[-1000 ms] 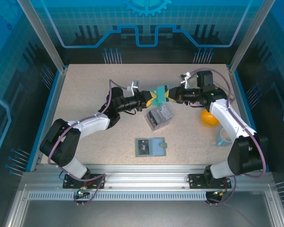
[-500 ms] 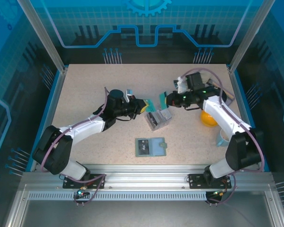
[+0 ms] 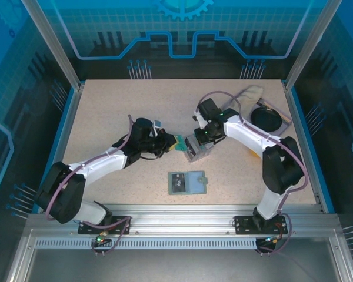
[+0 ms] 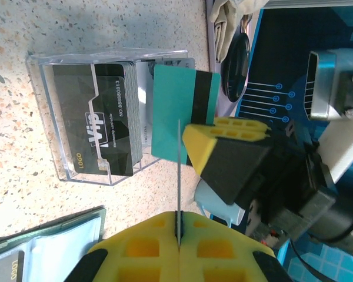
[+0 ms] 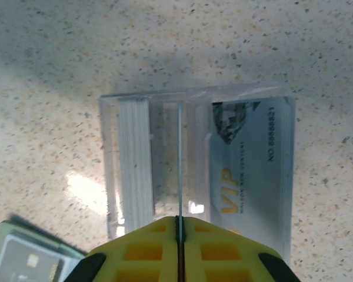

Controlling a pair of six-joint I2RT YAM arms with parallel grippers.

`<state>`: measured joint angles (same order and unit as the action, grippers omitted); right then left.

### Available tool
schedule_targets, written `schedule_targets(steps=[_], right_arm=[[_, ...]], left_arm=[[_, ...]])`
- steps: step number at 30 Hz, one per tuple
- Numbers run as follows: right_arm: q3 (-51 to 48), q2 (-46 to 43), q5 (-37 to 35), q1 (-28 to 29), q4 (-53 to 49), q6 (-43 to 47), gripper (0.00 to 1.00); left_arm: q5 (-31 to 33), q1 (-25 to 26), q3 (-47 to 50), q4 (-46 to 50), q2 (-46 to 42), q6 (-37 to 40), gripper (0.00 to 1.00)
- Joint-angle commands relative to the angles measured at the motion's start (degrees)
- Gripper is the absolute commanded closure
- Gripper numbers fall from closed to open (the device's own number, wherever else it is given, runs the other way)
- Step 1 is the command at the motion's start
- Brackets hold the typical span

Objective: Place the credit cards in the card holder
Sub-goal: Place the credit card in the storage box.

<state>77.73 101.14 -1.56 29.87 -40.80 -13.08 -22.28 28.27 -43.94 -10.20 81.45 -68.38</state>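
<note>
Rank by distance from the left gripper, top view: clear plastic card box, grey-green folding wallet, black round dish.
1. Clear plastic card box, just right of the left gripper and its flat teal plastic card.
2. Grey-green folding wallet, nearer the arm bases.
3. Black round dish, far back right.

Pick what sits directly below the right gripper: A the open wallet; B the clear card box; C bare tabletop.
B: in the right wrist view the right gripper, shut on a card seen edge-on, hangs over the clear card box.
</note>
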Motion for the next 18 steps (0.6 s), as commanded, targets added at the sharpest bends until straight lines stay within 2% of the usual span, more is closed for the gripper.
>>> schedule_targets(steps=[1, 9, 11, 18], right_arm=[[2.2, 1.9, -3.3, 1.0, -1.8, 2.2, 0.92], [1.5, 4.0, 0.7, 1.1, -1.3, 1.3, 0.86], [1.5, 3.3, 0.3, 1.1, -1.5, 1.0, 0.80], [-2.7, -6.5, -1.2, 1.1, -1.6, -2.7, 0.72]], left_arm=[[0.0, -0.3, 1.6, 0.3, -1.5, 1.7, 1.00], [-0.5, 0.2, 2.0, -0.4, -1.1, 2.0, 1.00], [-0.6, 0.5, 2.1, -0.5, -1.0, 2.1, 1.00], [0.9, 4.0, 2.2, 2.6, -0.9, 6.0, 1.00]])
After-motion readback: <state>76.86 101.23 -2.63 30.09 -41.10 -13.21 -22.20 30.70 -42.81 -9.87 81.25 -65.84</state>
